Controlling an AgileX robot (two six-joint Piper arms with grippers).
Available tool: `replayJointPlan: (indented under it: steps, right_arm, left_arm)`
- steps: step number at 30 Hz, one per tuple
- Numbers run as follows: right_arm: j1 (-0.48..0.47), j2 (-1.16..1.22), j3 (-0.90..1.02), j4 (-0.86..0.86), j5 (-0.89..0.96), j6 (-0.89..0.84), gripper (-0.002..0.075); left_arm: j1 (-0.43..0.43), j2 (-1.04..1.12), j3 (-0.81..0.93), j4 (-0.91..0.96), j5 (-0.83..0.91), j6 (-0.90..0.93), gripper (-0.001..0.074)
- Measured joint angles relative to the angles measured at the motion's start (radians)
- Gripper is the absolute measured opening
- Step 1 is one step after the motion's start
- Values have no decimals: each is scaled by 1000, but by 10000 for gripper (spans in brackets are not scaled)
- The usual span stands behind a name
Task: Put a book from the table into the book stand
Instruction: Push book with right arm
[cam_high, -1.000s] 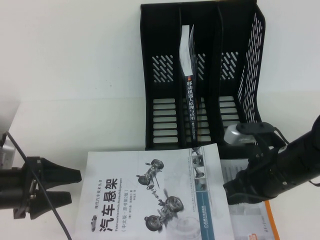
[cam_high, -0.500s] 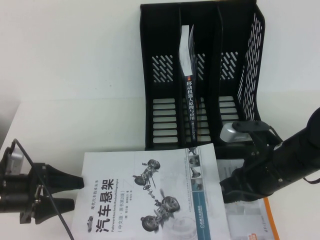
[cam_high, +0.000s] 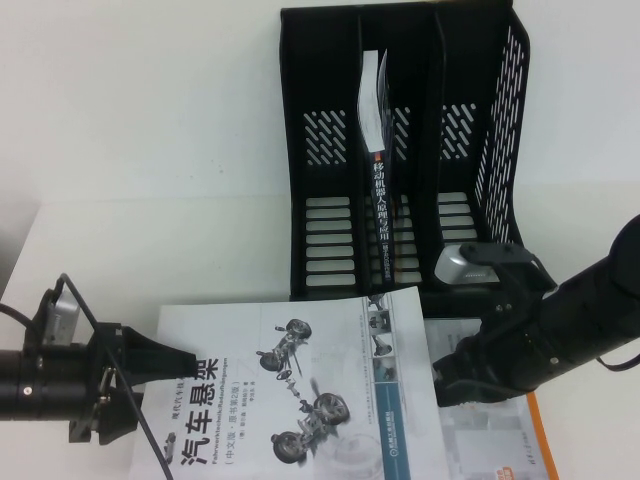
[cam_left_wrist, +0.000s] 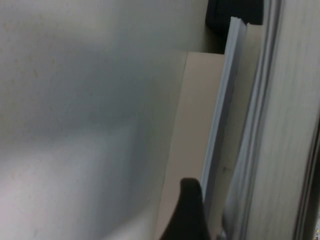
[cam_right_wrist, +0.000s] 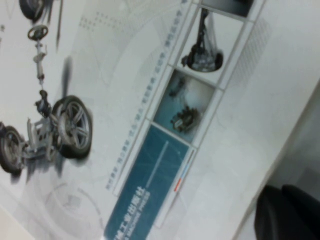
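Note:
The large white book (cam_high: 300, 390) with the black title and car-suspension pictures lies on the white table (cam_high: 150, 150), in front of the black book stand (cam_high: 330, 150). My left gripper (cam_high: 165, 385) is open at the book's left edge, its upper finger over the cover. In the left wrist view the page edges (cam_left_wrist: 280, 125) fill the space beside one dark finger (cam_left_wrist: 190, 210). My right gripper (cam_high: 440, 385) is shut, its tips against the book's right edge. The right wrist view shows the cover (cam_right_wrist: 125, 100) and the dark fingertips (cam_right_wrist: 287, 215).
A dark-spined book (cam_high: 378, 200) stands in the stand's middle slot; the left and right slots hold nothing. An orange-edged white book (cam_high: 500, 440) lies under the right arm, partly beneath the white book. The table's left edge is near my left arm.
The white book has slid left with the right gripper against it. My left gripper has moved right, and its upper finger now overlaps the book's left edge.

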Motion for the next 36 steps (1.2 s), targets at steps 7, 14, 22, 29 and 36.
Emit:
replayJointPlan:
  steps: [7,14,22,29,36]
  right_arm:
    - [0,9,0,74,1,-58,5]
    - [0,13,0,89,1,-76,5]
    - [0,13,0,91,1,-91,5]
    - [0,13,0,84,1,-114,5]
    - [5,-5,0,-5,1,-107,5]
  left_arm:
    - [0,0,0,-8,0,0,544]
    - [0,0,0,-4,0,-3,430]
    - [0,1,-2,-10,18,-3,116]
    - [2,1,-2,-11,22,-3,118]
    - [2,-49,-47,42,22,-48,118]
